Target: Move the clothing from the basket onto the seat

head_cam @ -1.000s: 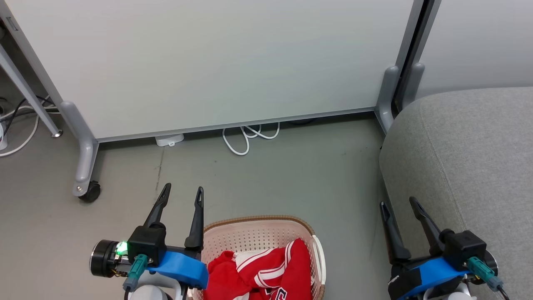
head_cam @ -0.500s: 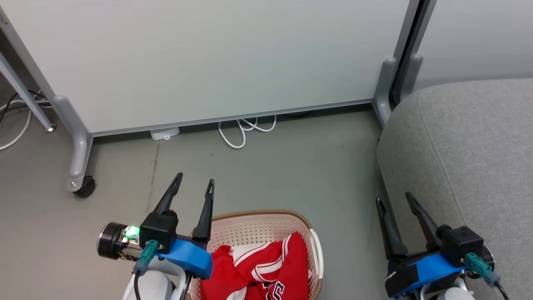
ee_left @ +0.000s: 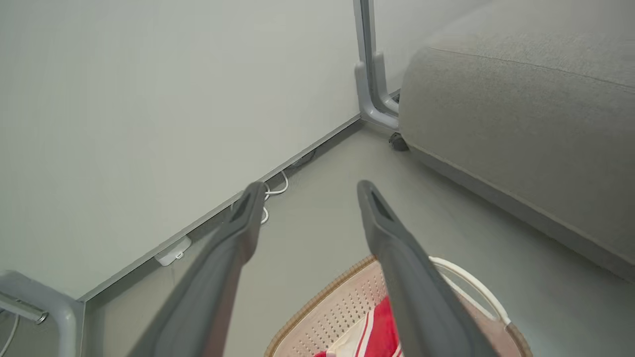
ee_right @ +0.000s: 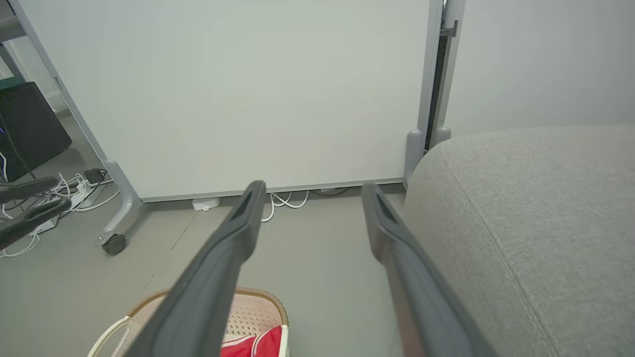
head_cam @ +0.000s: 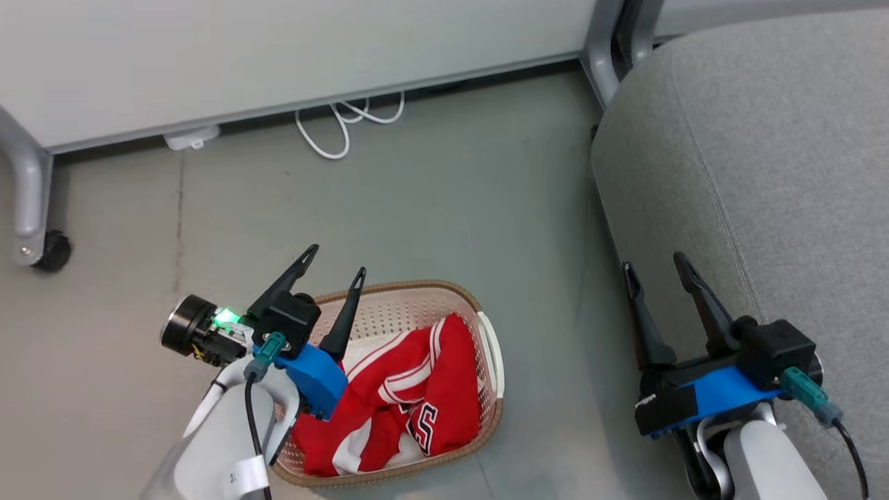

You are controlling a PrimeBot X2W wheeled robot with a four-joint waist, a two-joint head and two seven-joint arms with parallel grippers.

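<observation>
My left claw (head_cam: 337, 260), spread empty over the basket (head_cam: 430, 286), could hook its rim, not clothing (head_cam: 403, 378); right claw (head_cam: 653, 262) likewise spread.

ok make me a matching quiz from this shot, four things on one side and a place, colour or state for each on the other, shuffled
Things:
1 clothing
2 basket
3 seat
4 left gripper

Descriptions:
a grey, on the robot's right
b open, holding nothing
c red with white stripes, heaped in the basket
d cream with a brown rim, standing on the floor

Pairs: 1-c, 2-d, 3-a, 4-b
</observation>
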